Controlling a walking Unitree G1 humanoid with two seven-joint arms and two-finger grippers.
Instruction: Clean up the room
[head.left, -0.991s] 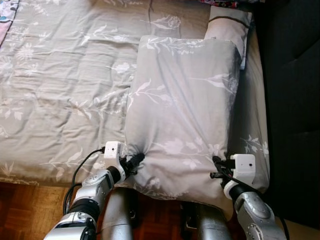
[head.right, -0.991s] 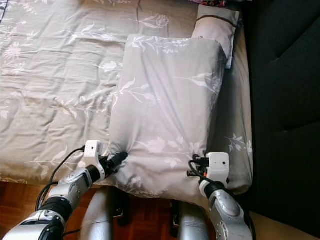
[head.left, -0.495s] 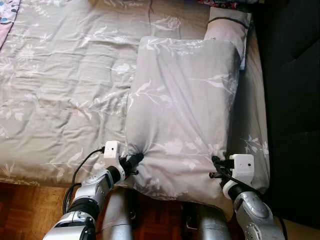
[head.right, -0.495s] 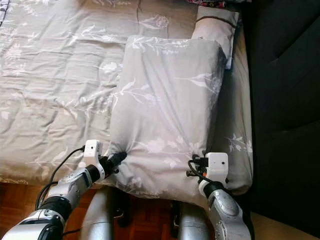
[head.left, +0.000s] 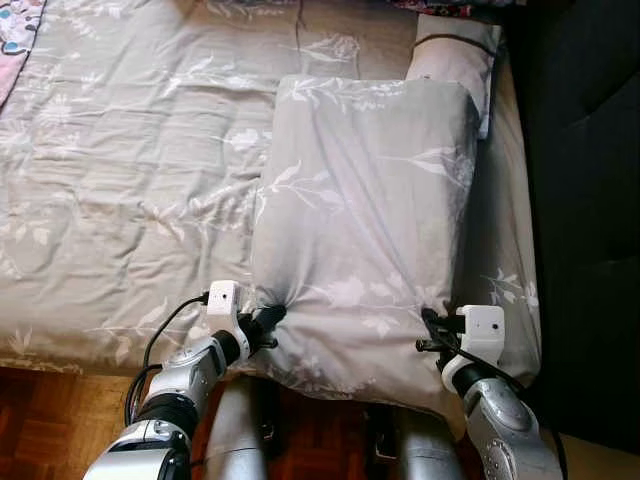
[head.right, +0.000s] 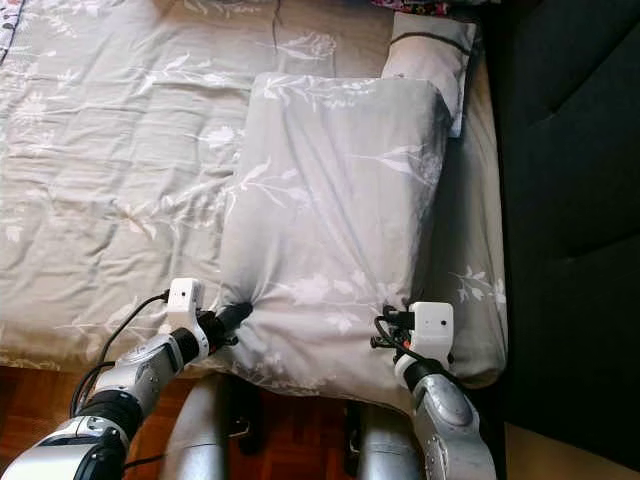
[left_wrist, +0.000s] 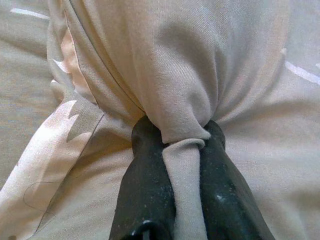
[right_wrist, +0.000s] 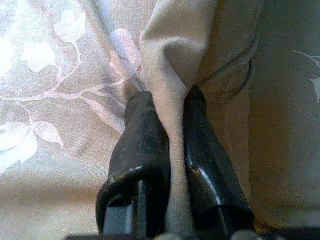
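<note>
Both grippers (head.left: 272, 317) on soft pillow (head.left: 365, 220)

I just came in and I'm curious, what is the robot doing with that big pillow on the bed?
The robot is holding the big grey flowered pillow by its near edge with both arms. The left gripper has a fold of the cover pinched between its black fingers, and the right gripper pinches another fold. The pillow lies on the bed, with a smaller pillow beyond it by the dark headboard.
</note>
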